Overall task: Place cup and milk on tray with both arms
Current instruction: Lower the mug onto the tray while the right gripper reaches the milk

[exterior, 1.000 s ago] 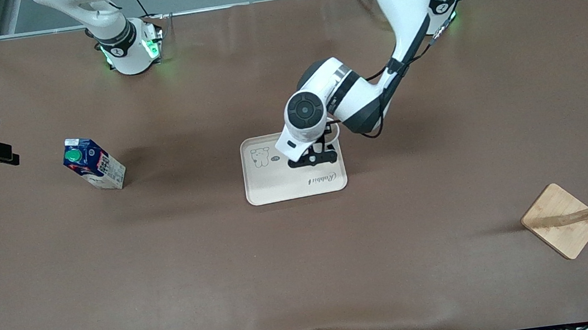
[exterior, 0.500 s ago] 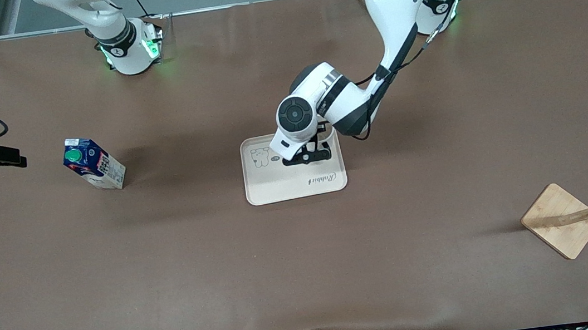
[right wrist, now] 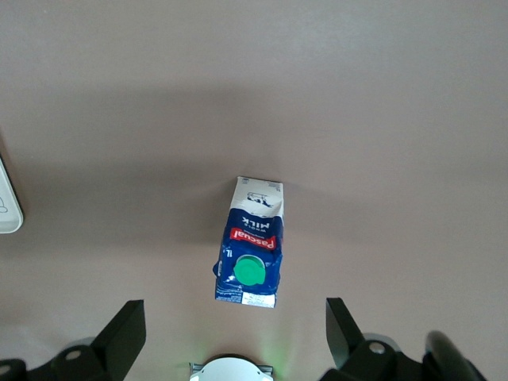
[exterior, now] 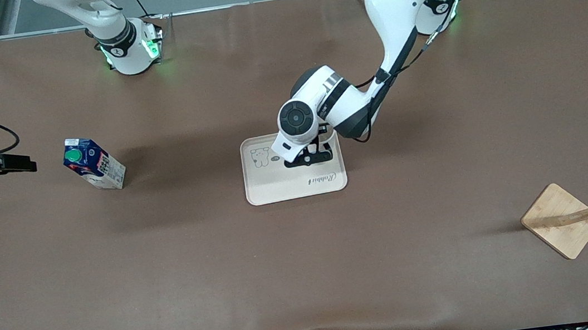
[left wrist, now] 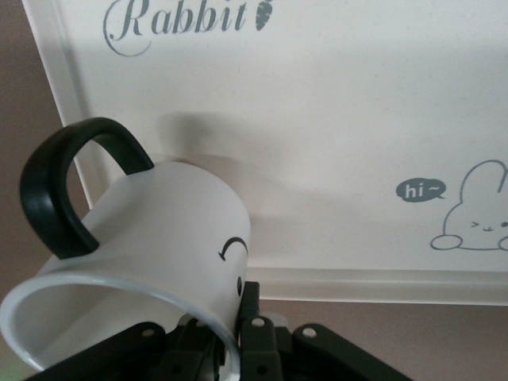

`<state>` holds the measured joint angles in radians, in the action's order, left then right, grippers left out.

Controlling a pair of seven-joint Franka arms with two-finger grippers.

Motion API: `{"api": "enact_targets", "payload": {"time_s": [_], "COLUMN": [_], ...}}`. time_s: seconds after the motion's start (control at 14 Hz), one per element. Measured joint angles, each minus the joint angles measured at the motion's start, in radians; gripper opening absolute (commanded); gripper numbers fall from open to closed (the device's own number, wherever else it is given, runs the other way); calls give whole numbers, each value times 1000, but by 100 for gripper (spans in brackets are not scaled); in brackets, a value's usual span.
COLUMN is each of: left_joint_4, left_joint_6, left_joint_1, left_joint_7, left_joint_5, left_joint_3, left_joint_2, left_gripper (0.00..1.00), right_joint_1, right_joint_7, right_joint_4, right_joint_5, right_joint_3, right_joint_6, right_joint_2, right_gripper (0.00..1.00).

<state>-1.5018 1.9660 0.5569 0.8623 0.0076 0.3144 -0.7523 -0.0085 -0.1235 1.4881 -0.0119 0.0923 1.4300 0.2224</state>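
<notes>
- Landmark: the tray (exterior: 280, 186), flat on the brown table (exterior: 307, 275) about midway between the two arm bases. Rabbit drawing and script lettering face up.
- Left gripper (exterior: 309, 157) is low over the tray, over the half farther from the front camera. Its jaws are pressed together on the rim wall of the cup (left wrist: 151, 238), pinching it.
- Left wrist view: the cup hangs tilted, mouth toward the camera, handle (left wrist: 63, 186) out to one side, smiley face partly showing. Its base is close above the tray's edge; I cannot tell whether it touches. In the front view the wrist hides most of the cup.
- A rim pinch likely suits this job: it leaves the base free to settle flat. The tilt suggests the cup still needs levelling, or easing down, before release.
- The milk (exterior: 93, 162) stands upright on the table, well apart from the tray toward the right arm's end, green cap (exterior: 73, 156) on top. Not yet on the tray.
- Right gripper (right wrist: 234, 337) is over bare table just past the milk, on the side away from the tray. Fingers (right wrist: 121, 337) spread wide, holding nothing; its wrist camera looks straight down on the carton.
- Judgement: the wide spread fits the carton's body, so the right arm looks staged for a pickup while the left sets down.
- Wooden stand (exterior: 561, 219) sits well apart from the tray toward the left arm's end, nearer the front camera. Empty peg; out of play.
</notes>
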Motion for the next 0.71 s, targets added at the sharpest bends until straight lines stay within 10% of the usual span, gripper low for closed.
{"api": "enact_targets", "payload": {"time_s": [0.14,0.21,0.29,0.71], "left_joint_4": [3,5,8,90], "left_joint_6": [0,0,0,-57], "left_joint_1": [0,0,-1,-3], "left_joint_7": [0,0,-1,-6], "left_joint_5": [0,0,0,5], "left_joint_3": [-2,-3,-4,-9], "left_joint_2": [-6,-6,-6,-3], "left_gripper": [38,87,100,100], "right_joint_1": [10,17,23,24], "right_joint_7": [0,0,0,0], "right_joint_4": [0,0,1,168], "right_joint_5": [-1,-1,-1,-1], "right_joint_3": [-6,-8,-8,-1], "right_joint_6": [10,10,8,69], "right_joint_2": [23,34,41,23], "right_gripper": [100,100,100,100]}}
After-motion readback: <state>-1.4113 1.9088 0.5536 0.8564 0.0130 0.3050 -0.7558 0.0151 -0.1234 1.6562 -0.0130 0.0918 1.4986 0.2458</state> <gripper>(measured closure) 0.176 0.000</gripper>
